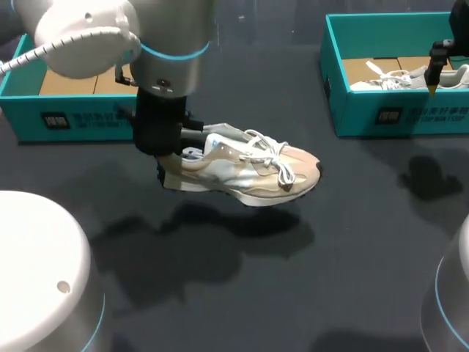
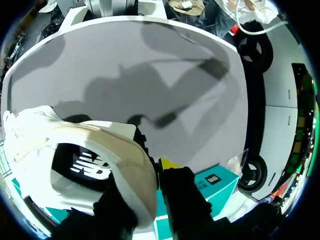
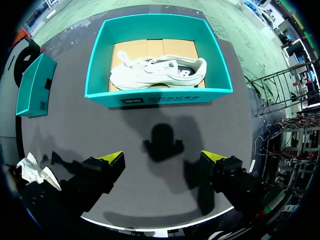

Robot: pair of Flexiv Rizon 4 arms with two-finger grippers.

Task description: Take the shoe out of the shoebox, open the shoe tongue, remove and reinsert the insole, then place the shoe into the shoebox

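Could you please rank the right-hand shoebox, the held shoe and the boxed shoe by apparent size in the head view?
1. right-hand shoebox
2. held shoe, lifted nearer the camera
3. boxed shoe, partly hidden

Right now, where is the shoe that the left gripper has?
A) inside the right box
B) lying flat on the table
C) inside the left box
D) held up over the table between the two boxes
D: the left gripper is shut on the heel of the shoe, which hangs over the table with its shadow set apart below it, between the left box and the right box.
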